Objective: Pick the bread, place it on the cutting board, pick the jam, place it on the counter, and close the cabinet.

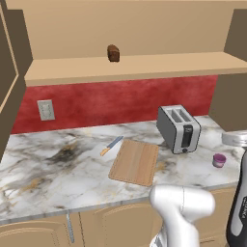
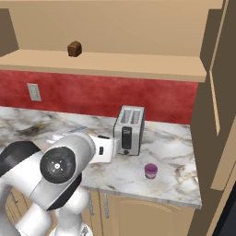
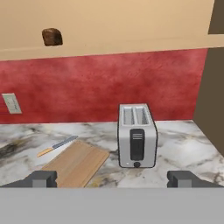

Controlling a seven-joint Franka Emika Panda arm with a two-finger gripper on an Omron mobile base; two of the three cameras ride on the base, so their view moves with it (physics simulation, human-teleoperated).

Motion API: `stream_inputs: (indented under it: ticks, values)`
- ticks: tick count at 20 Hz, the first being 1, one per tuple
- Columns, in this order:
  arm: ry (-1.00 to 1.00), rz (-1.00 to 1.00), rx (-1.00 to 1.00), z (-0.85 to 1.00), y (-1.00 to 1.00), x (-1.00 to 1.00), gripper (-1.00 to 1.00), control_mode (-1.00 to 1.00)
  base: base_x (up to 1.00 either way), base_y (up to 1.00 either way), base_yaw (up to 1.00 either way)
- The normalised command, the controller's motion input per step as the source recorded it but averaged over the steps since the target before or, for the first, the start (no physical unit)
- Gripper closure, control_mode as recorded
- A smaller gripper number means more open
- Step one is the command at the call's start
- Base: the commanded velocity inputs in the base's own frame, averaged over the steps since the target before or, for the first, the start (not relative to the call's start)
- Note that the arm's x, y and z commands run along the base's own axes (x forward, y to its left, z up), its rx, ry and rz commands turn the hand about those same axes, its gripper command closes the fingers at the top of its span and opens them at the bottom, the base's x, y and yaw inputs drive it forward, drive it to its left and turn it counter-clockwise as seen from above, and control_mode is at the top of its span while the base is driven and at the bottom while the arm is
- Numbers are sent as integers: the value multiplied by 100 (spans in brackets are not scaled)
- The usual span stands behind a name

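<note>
The small dark brown loaf of bread (image 1: 113, 53) with its rounded top sits on the tan wooden shelf (image 1: 144, 65) of the open wall cabinet, above the red backsplash (image 1: 120, 99) and well apart from the flat light-brown wooden cutting board (image 1: 135, 161) on the white veined marble counter (image 1: 48, 164). The loaf is judged light, soft and somewhat crushable, with a rough, non-slippery crust; a gentle hold across its narrower sides, low on the body, looks most secure. The squat purple jam jar (image 1: 219, 160) with a lilac lid stands on the counter to the right of the silver two-slot toaster (image 1: 179, 129). In the hand view the two-finger gripper (image 3: 113, 179) stands fully open and empty, touching nothing, well short of the loaf.
</note>
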Motion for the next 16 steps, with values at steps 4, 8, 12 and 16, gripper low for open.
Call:
stream_inputs:
  ticks: [4, 8, 12, 16]
  values:
    - [-2, 0, -6, 21, 38, -17, -100, -100, 0, 0, 0]
    - [-4, 0, -6, 33, 38, -8, -100, -100, 0, 0, 0]
    - [0, 0, -3, 34, 37, -7, -100, -100, 0, 0, 0]
    - [0, 0, 0, 40, 35, -2, -100, -100, 0, 0, 0]
